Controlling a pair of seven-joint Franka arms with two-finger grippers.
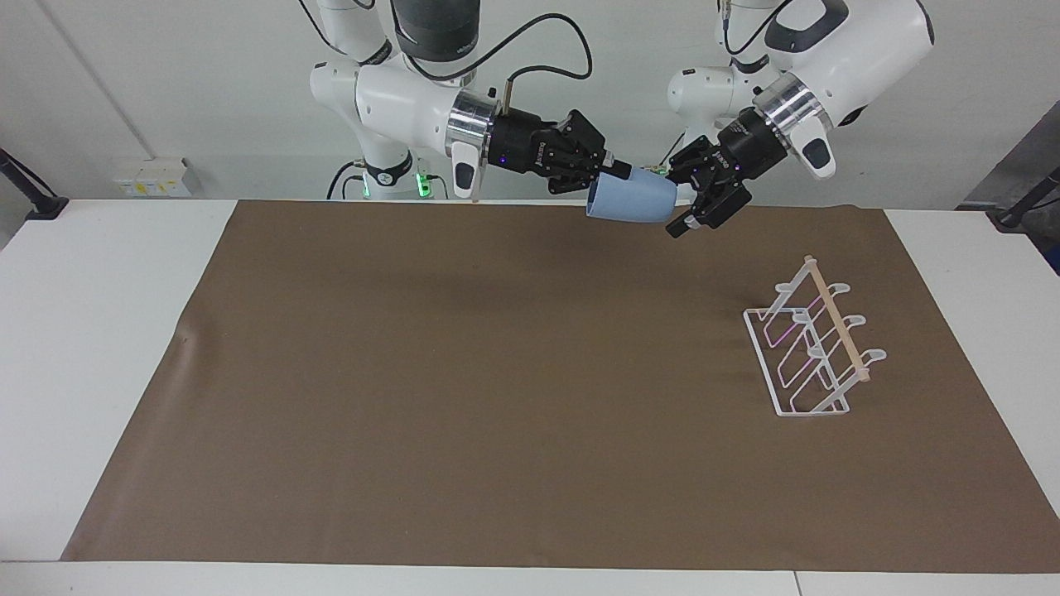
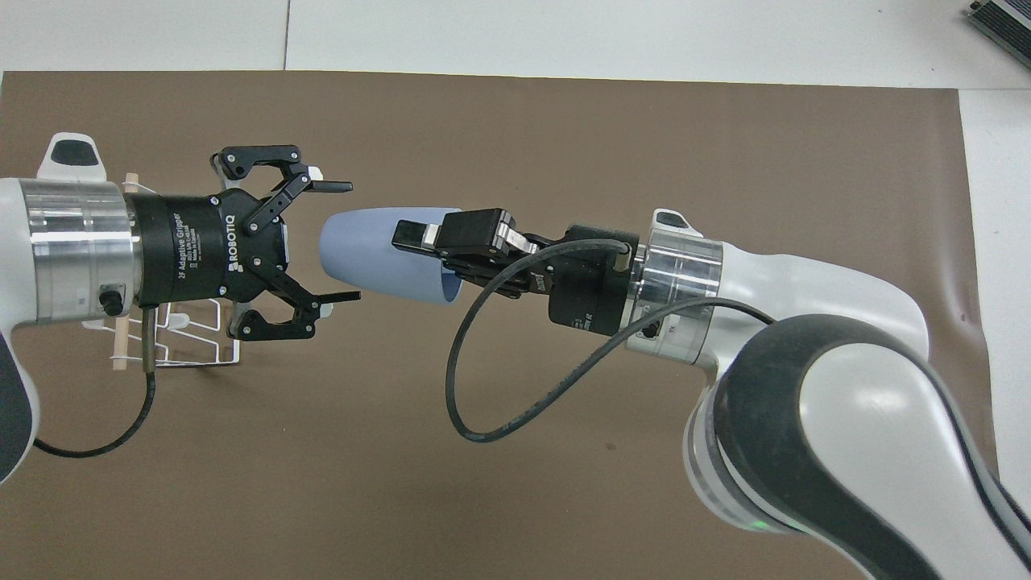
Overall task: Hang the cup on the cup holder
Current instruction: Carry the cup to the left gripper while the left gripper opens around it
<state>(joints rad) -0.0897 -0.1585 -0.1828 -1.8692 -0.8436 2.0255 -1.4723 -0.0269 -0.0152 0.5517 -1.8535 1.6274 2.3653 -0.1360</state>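
Observation:
The light blue cup lies on its side in the air over the middle of the mat. My right gripper is shut on its rim, one finger inside the mouth; it also shows in the overhead view. The cup's closed base points at my left gripper, which is open. Its fingers reach past the base on both sides with gaps. The white wire cup holder stands toward the left arm's end of the table; in the overhead view the cup holder is partly hidden under the left gripper.
A brown mat covers most of the white table. A black cable loops off the right wrist. A grey device corner shows at the table's farthest edge.

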